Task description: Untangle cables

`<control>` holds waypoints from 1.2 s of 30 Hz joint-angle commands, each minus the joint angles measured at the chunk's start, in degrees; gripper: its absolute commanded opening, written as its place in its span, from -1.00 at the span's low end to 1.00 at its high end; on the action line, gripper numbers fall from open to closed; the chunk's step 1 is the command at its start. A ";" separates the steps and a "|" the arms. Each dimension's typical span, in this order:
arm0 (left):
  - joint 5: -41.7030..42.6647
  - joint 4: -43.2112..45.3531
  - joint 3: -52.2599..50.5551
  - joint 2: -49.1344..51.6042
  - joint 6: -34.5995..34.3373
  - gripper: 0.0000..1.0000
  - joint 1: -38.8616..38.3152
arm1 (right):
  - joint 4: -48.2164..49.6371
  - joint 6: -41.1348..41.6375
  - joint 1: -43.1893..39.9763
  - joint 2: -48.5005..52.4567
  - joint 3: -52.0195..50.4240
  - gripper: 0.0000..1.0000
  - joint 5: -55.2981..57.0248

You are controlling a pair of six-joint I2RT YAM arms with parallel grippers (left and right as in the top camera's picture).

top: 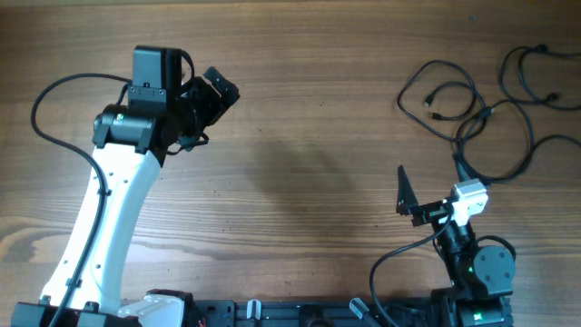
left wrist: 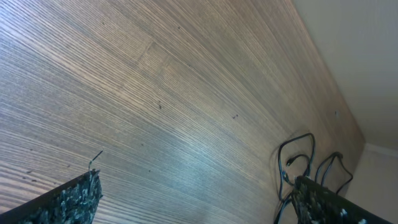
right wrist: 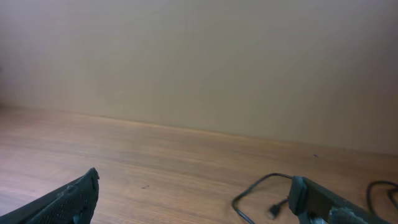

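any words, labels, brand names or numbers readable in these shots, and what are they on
None can be read in any view.
No print shows on the left arm, the right arm, the cables or the wooden table.
The only mark is a small green light on the right arm's base, which is not a character.

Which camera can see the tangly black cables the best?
The overhead view: the cables lie spread out in loops, nearly all in frame. The left wrist view catches only a few distant loops; the right wrist view shows one loop and a plug end.
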 commanded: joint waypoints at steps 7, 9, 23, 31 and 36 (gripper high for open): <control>-0.79 0.13 0.37 -1.11 0.09 1.00 -0.26 | -5.05 2.73 -6.03 -5.55 -3.65 0.99 -2.89; -0.79 0.13 0.37 -1.11 0.09 1.00 -0.26 | -5.42 2.71 -6.01 -5.18 -3.63 0.99 -2.69; -3.15 -0.98 0.37 -1.11 0.13 1.00 -0.22 | -5.42 2.73 -6.01 -4.96 -3.63 0.99 -2.69; -13.40 3.54 -1.79 -8.20 9.53 1.00 -0.07 | -5.42 2.73 -6.01 -4.96 -3.63 1.00 -2.69; -5.16 30.36 -18.53 -22.77 36.02 1.00 1.86 | -5.42 2.71 -6.01 -4.96 -3.63 0.99 -2.69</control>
